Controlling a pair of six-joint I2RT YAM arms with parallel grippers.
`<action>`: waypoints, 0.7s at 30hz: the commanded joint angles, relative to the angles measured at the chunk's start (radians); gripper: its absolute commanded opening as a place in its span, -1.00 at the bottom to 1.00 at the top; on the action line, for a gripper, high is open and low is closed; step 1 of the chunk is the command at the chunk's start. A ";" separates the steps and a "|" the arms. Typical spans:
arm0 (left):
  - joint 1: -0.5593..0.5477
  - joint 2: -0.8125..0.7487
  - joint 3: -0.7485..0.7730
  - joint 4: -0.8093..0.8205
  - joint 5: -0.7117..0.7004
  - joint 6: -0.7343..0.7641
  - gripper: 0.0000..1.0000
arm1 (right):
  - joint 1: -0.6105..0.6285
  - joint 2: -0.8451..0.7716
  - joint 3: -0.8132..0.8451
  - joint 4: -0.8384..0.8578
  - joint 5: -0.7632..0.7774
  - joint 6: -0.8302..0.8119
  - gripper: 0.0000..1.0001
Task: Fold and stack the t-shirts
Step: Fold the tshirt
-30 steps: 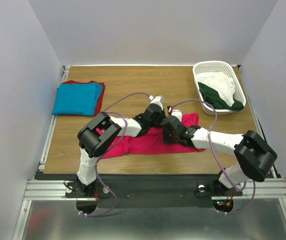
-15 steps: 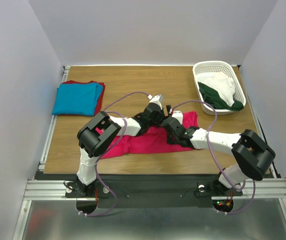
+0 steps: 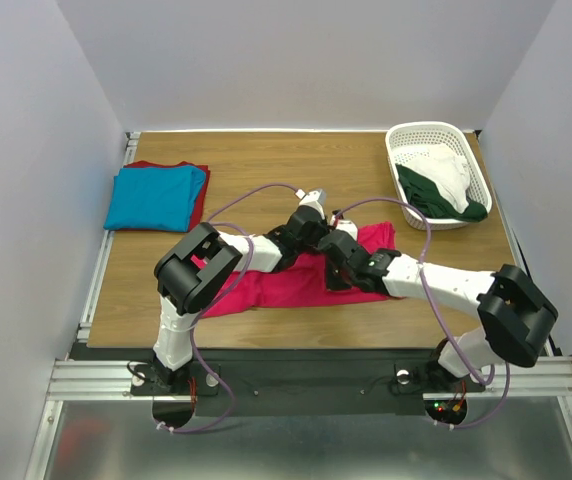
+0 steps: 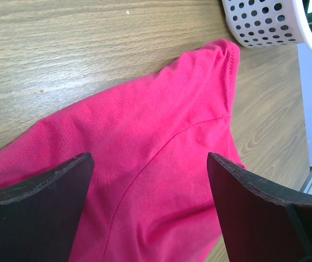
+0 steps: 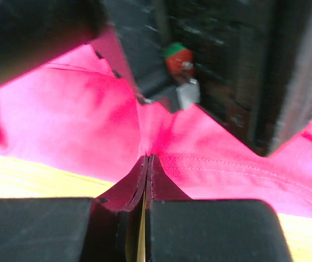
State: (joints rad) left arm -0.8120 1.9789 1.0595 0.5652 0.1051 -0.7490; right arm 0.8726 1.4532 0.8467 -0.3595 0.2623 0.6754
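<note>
A crimson-pink t-shirt (image 3: 266, 287) lies spread across the middle of the wooden table. My right gripper (image 5: 147, 164) is shut, pinching a stitched edge of this t-shirt (image 5: 216, 164); from above, the right gripper (image 3: 334, 262) sits on the shirt's right half. Close beside it, my left gripper (image 3: 311, 228) hovers over the shirt's sleeve (image 4: 161, 136). Its two dark fingers (image 4: 36, 207) stand wide apart with nothing between them. At the far left, a folded turquoise-blue t-shirt (image 3: 151, 197) lies on a dark red one (image 3: 201, 205).
A white lattice basket (image 3: 411, 135) at the back right holds white and dark green clothes, and its wall (image 4: 265, 22) shows just beyond the sleeve. Both wrists crowd together at the table's middle. White walls enclose the table on three sides.
My right gripper has shut on the pink shirt's edge and shifted slightly left. The left gripper has stayed open in the same place.
</note>
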 commanded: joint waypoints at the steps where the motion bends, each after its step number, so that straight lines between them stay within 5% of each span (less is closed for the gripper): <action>1: -0.009 -0.031 -0.003 -0.024 0.010 0.011 0.96 | 0.020 0.039 0.035 -0.055 -0.023 0.027 -0.99; 10: -0.007 -0.035 -0.006 -0.025 0.013 0.014 0.96 | 0.026 0.033 0.037 -0.102 -0.015 0.042 -0.85; 12: -0.009 -0.035 -0.003 -0.024 0.013 0.016 0.96 | 0.025 0.015 0.043 -0.119 -0.002 0.046 -0.25; 15: -0.007 -0.041 0.008 -0.027 0.010 0.022 0.96 | 0.025 -0.043 0.054 -0.153 0.032 0.047 0.34; 21: -0.006 -0.072 0.068 -0.057 0.004 0.054 0.96 | 0.022 -0.163 0.051 -0.180 0.169 0.058 0.54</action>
State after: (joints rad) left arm -0.8162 1.9778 1.0710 0.5476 0.1059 -0.7330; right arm 0.8902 1.3472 0.8593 -0.5102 0.3168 0.7155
